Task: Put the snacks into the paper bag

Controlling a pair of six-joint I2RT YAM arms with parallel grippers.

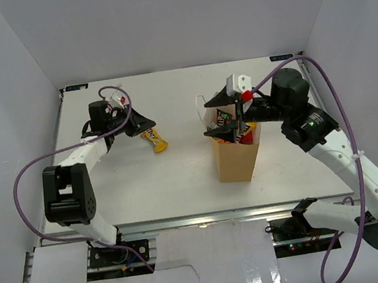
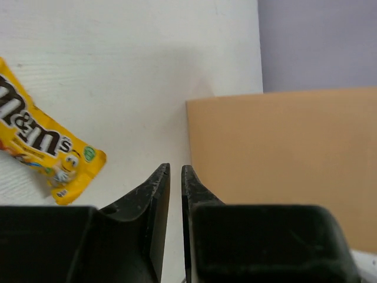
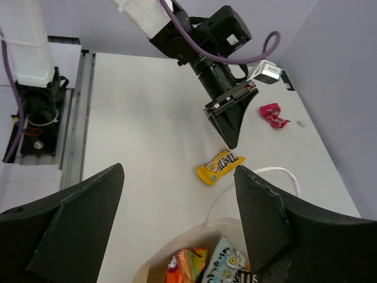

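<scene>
Pale walls (image 1: pixel 171 17) are closing in a white table (image 1: pixel 181 185) on three sides. Two arms are reaching over it: the left arm (image 1: pixel 69 190) is stretching toward the far left, and the right arm (image 1: pixel 346 154) is bending in over the middle.

One bag (image 1: pixel 236 157) is standing upright right of centre, mouth open, with a white handle (image 3: pixel 277 173) drooping over its rim. Inside, an orange packet (image 3: pixel 185 262) and a pale packet (image 3: pixel 227 262) are lying side by side, and a dark packet (image 1: pixel 225 116) is poking up at the mouth. How many more are sitting below cannot be told.

The right gripper (image 1: pixel 224 114) is hovering just above the bag's mouth, its fingers spread wide and gripping nothing.

The left gripper (image 2: pixel 175 171) is hanging low over the table, its fingers nearly together with only a thin slit between them and nothing in it.

Two packets are lying loose on the table: a yellow packet (image 1: pixel 154 139) below the left fingertips, not touching them, and a pink-red packet (image 3: pixel 273 114) well apart near the far edge.
</scene>
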